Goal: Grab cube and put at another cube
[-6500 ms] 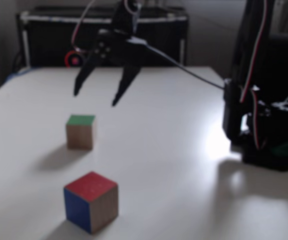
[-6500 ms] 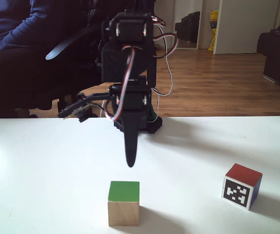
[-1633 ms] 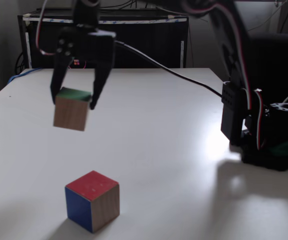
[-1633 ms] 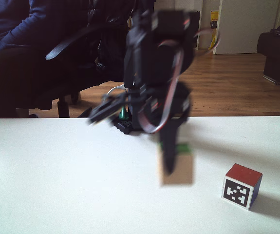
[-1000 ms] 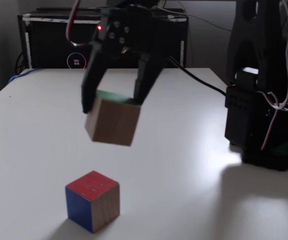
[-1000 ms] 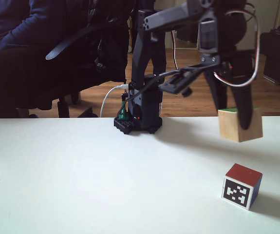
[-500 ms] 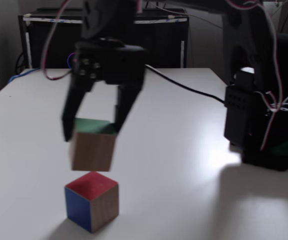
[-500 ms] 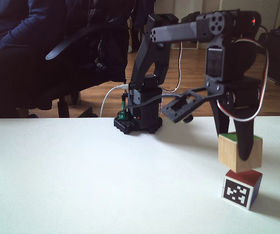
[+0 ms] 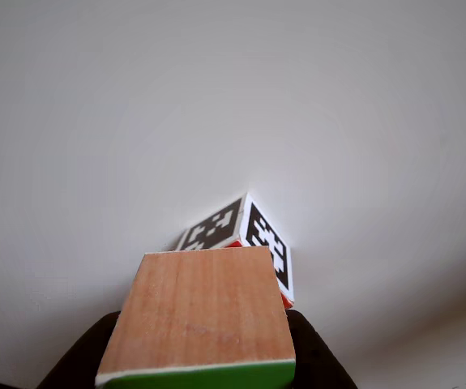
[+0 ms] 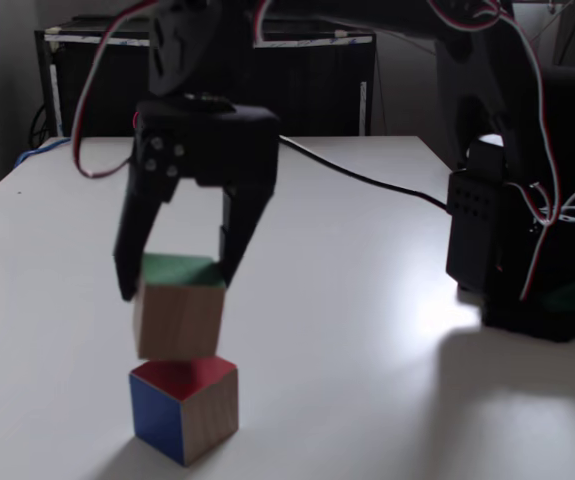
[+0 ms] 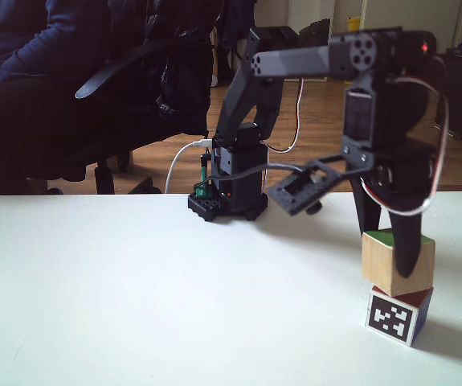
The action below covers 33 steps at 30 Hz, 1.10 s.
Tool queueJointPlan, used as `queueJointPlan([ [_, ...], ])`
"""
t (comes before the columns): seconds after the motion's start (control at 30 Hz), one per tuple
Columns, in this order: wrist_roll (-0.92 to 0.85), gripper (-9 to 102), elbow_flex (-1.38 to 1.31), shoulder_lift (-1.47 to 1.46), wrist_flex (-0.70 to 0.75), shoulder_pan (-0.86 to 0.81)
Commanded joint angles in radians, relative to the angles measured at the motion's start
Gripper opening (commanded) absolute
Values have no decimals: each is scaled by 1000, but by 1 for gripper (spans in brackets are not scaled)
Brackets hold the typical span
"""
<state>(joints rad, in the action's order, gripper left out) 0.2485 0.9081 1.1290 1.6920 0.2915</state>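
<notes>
While the cube (image 10: 178, 318) is just above the marker cube (image 10: 184, 408), the gripper (image 10: 174, 272) holds it with one black finger on each side. In both fixed views the wooden block looks to be just above the red top of the small block under it. It is a bit tilted and not quite lined up with the block below. Its green face (image 10: 180, 270) points up between the fingers.

From the other fixed view, the cube (image 11: 397, 262) is at the right side of the white table (image 11: 134, 297). One dark finger (image 11: 406, 241) runs down across its front. The marker cube (image 11: 398, 314) below shows a black-and-white pattern on its front face, and a red top.

In the other view, the camera looks down past the cube (image 9: 200, 312). The wood grain face is big and close, with a green strip at the bottom edge. The marker cube (image 9: 245, 235) peeks out behind it, showing two patterned faces and a bit of red.

The arm (image 11: 295, 60) reaches over from its black base (image 11: 229, 201) at the back of the table. Red and white wires (image 11: 431, 161) hang by the gripper (image 11: 387, 261). A person (image 11: 22, 80) in dark blue sits in a chair behind the table.
</notes>
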Motion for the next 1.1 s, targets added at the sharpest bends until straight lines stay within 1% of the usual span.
queueJointPlan([
  [0.0, 8, 6, -52, 3, -6, 18],
  [0.33, 14, 7, -52, -6, -8, 29],
  [0.57, 17, 17, -58, -15, -2, 28],
  [0.8, 23, 25, -132, -71, 49, 23],
  [0.97, 32, 28, -230, -138, 107, 20],
  [1.07, 40, 29, -242, -147, 114, 18],
])
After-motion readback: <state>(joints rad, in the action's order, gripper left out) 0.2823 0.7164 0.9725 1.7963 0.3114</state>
